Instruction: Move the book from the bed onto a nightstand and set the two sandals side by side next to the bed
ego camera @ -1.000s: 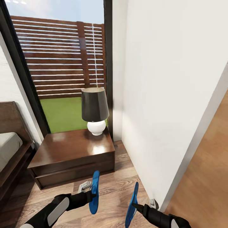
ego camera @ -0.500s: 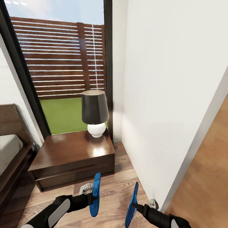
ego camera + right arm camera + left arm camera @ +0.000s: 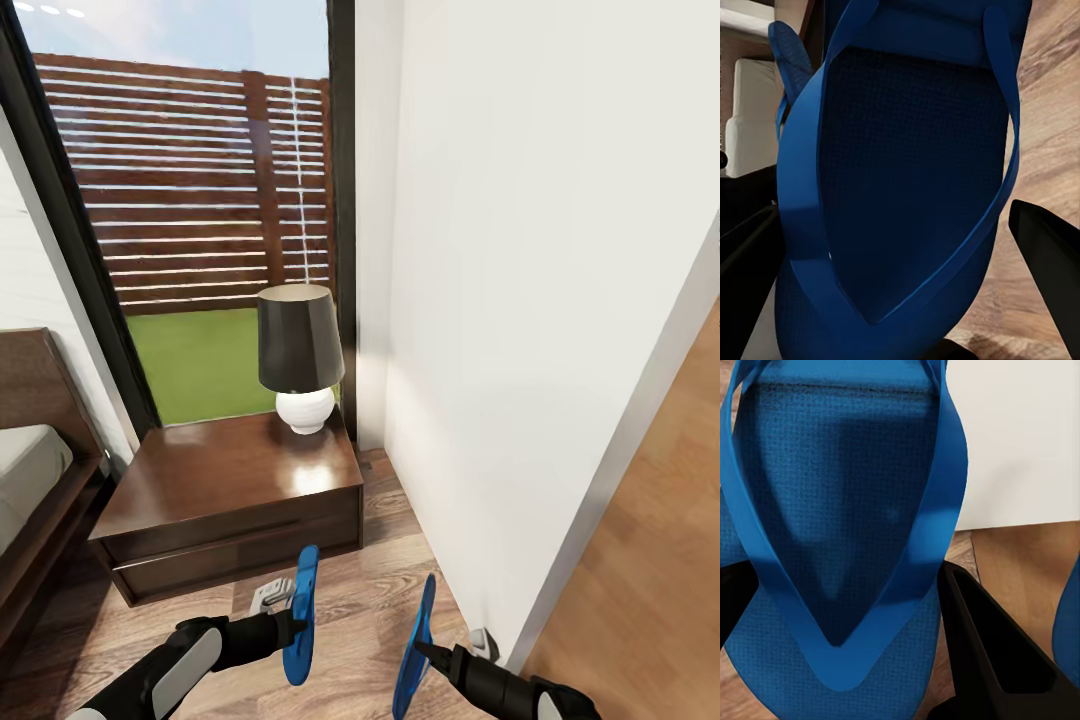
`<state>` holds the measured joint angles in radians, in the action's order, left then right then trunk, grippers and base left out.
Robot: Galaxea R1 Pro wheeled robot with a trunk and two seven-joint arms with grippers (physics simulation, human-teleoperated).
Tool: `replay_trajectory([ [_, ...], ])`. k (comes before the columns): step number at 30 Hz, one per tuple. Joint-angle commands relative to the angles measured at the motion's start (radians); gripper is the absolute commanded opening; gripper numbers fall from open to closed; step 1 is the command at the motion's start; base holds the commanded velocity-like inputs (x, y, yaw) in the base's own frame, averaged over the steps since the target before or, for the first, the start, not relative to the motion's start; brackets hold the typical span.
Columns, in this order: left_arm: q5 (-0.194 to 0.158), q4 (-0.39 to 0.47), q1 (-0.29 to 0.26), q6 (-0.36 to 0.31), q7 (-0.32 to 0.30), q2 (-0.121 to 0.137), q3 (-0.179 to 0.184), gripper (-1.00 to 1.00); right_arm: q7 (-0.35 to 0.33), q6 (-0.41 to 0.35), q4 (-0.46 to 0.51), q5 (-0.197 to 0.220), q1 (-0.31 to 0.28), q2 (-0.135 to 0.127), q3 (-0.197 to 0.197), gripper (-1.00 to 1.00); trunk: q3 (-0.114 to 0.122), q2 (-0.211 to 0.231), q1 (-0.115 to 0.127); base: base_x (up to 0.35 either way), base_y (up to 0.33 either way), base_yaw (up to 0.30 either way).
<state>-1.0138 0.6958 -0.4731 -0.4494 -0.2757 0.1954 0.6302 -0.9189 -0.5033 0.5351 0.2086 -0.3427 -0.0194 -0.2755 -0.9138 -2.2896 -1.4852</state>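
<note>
Wood floor, nightstand with lamp, wall right, sandals held.

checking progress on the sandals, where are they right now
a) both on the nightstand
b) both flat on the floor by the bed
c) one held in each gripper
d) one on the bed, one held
c: the left gripper holds one blue sandal on edge above the wood floor, and the right gripper holds the other sandal.

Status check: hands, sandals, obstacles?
Left hand shut on bright blue sandal. Right hand shut on second blue sandal. Dark wooden nightstand ahead.
</note>
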Motion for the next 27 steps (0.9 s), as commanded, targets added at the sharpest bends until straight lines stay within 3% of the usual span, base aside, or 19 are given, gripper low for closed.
replay_trajectory([
  [1,-0.003,0.001,-0.001,-0.002,0.0,0.001,0.003,-1.0,-0.002,-0.007,0.0,0.005,0.0,0.0,-0.002,-1.0,0.002,0.007,0.004,0.0,0.0,0.0],
  [10,-0.003,0.001,-0.001,-0.003,0.0,-0.006,0.003,-1.0,-0.006,-0.007,0.0,0.005,-0.001,0.003,-0.002,-1.0,0.03,0.07,0.039,0.0,0.0,0.0],
  [20,-0.004,0.001,-0.001,-0.003,0.0,-0.008,0.003,-1.0,-0.005,-0.007,-0.001,0.005,0.0,0.003,-0.002,-1.0,0.03,0.07,0.039,0.0,0.0,0.002],
  [27,-0.005,-0.002,-0.001,-0.002,0.001,-0.007,0.003,-1.0,-0.006,-0.007,-0.001,0.006,-0.001,0.003,-0.002,-1.0,0.03,0.07,0.039,0.0,0.0,0.198],
])
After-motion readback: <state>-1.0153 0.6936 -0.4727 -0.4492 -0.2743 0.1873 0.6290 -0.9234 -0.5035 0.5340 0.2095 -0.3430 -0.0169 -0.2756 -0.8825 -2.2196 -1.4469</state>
